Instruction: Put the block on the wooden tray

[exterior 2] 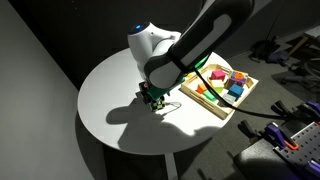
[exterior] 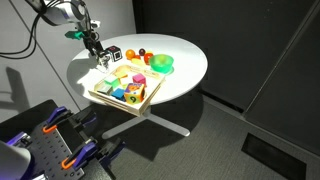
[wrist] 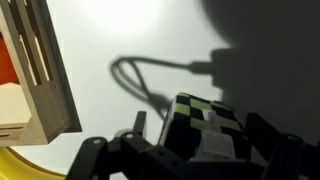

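Observation:
The block is a small cube with dark and pale checked faces and a white label. It sits on the white table in the arm's shadow. My gripper is low over it, open, with one finger on each side and a gap on the left. In both exterior views the gripper is at the table, apart from the wooden tray. The tray's slatted wooden wall shows at the left of the wrist view. The block is mostly hidden by the gripper in the exterior views.
The tray holds several coloured blocks. A darker black cube with white spots stands just beside the gripper. A green bowl and small fruits lie further along the table. A thin looped line crosses the table beyond the block.

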`<state>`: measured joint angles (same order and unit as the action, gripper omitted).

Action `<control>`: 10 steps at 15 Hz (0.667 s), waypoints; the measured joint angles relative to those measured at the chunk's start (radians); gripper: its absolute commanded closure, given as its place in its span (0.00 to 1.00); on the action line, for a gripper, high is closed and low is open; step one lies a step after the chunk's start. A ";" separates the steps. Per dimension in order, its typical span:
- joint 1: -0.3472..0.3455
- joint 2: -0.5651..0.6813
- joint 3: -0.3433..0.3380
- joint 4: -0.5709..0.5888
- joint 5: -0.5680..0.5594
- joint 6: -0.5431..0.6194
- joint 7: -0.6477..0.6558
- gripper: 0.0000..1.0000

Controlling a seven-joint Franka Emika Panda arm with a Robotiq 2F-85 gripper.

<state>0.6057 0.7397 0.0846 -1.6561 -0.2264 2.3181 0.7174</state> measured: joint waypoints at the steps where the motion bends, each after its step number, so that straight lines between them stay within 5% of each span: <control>1: 0.002 0.005 -0.003 0.006 0.000 0.000 0.003 0.00; 10: 0.003 0.045 -0.019 0.053 0.000 -0.001 0.006 0.00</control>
<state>0.6082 0.7846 0.0651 -1.6032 -0.2264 2.3170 0.7234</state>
